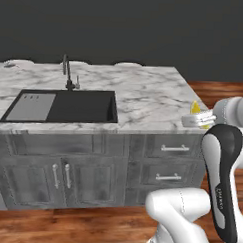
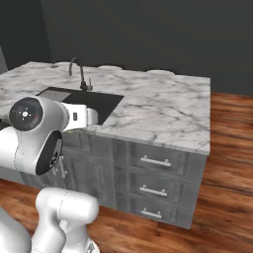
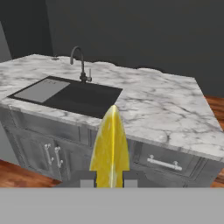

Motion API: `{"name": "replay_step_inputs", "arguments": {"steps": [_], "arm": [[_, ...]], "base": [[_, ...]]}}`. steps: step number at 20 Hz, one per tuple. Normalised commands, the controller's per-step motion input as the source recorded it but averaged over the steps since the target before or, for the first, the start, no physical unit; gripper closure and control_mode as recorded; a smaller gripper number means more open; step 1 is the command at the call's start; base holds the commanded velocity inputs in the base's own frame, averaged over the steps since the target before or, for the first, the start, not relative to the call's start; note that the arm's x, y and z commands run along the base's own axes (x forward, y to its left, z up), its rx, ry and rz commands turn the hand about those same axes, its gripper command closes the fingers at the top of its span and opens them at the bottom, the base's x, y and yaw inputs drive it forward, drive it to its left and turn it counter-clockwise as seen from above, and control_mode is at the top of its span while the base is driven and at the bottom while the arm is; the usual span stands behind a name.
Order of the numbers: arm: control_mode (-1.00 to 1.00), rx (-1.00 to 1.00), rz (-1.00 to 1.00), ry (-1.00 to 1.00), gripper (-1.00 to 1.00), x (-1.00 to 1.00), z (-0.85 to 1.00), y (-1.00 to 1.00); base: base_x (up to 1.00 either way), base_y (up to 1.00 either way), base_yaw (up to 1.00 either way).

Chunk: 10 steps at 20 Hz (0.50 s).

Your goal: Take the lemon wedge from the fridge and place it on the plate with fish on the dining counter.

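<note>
Closest to you in the hand view, the lemon wedge (image 3: 110, 148) stands upright, pinched between your two fingers (image 3: 87, 179), which are clenched on it. From the left base view, going left to right, you see a black sink (image 1: 61, 107) with a faucet (image 1: 68, 73) set into a marble bench (image 1: 149, 102), then grey drawers (image 1: 171, 163) below, then your gripper (image 1: 197, 118) at the right edge, carrying the yellow wedge level with the bench edge.
</note>
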Motion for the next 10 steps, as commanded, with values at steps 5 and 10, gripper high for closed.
{"name": "replay_step_inputs", "arguments": {"steps": [5,10], "arm": [[1.0,0.0,0.0,0.0,1.0,0.0,0.0,0.0],[1.0,0.0,0.0,0.0,1.0,0.0,0.0,0.0]], "base": [[0.37,-1.0,-0.2],[0.59,-1.0,-0.19]]}}
